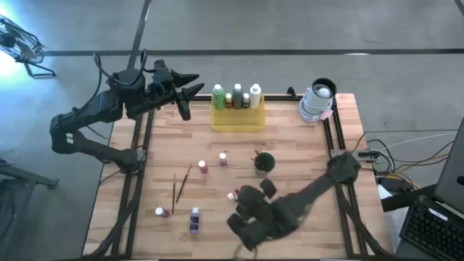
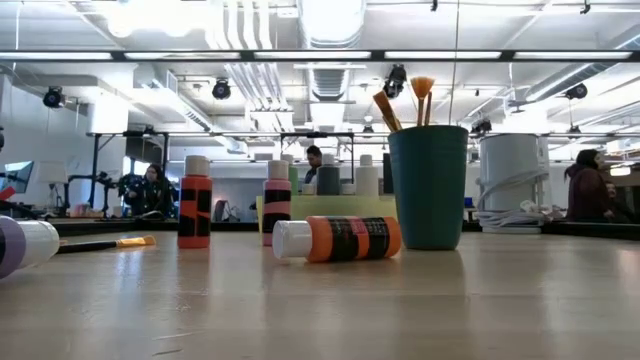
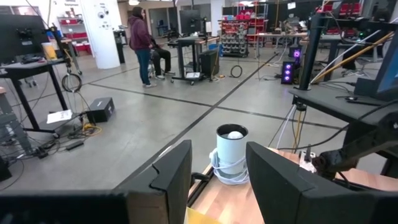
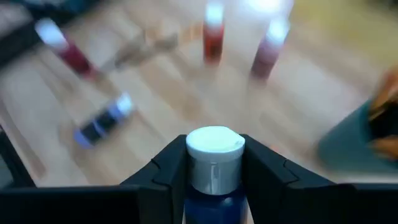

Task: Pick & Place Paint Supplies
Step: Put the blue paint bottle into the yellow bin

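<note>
The right claw (image 4: 214,171) is closed on a blue paint bottle (image 4: 214,186) with a white cap, held over the front of the bench (image 1: 304,145). The left claw (image 1: 190,88) hangs part open and empty at the back left edge. Five bottles stand in the yellow tray (image 1: 237,116). Five more bottles and two paintbrushes (image 1: 180,183) are loose on the bench. One green cup (image 1: 264,162) holds brushes.

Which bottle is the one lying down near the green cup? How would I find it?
Find the dark green round cup holding brushes in the low view. Right beside it lies the orange paint bottle with a white cap. It is the only orange one on its side; the orange and pink bottles behind it stand upright.
</note>
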Available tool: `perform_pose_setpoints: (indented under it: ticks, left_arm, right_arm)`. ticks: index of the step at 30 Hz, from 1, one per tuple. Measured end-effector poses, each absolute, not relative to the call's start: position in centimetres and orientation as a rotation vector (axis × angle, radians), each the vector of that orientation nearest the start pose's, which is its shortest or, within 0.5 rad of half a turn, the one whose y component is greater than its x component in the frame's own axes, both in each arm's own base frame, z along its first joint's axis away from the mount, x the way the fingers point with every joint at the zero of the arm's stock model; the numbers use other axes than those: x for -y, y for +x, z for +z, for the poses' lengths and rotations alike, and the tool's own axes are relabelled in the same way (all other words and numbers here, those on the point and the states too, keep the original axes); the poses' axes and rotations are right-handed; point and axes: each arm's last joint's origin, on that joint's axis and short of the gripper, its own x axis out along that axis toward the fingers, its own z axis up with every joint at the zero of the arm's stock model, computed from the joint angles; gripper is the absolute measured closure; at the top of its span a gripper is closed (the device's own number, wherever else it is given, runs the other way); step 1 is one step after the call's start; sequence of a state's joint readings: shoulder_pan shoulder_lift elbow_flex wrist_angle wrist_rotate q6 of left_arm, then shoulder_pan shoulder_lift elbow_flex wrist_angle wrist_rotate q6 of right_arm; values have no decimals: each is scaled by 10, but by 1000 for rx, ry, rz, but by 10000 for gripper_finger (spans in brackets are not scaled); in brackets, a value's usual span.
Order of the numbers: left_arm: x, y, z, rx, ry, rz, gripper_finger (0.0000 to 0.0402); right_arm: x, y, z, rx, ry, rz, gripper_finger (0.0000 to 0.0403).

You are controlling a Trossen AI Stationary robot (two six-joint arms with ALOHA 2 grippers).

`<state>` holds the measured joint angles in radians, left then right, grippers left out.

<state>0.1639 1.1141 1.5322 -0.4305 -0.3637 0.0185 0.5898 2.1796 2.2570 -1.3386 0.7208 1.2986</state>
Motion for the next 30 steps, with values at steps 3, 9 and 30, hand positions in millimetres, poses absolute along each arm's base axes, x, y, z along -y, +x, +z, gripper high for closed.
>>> perform_pose_setpoints:
  ticks: [3, 9, 30]
  left_arm:
    - [-42, 194, 493, -23, 20, 528, 243]
    - [-42, 194, 493, -24, 20, 528, 243]
    - [-42, 194, 492, -32, 21, 528, 243]
  right_arm:
    - [-240, 347, 343, -502, 333, -684, 289]
    - [-242, 302, 384, -205, 150, -716, 289]
    - [-84, 325, 445, -116, -75, -591, 289]
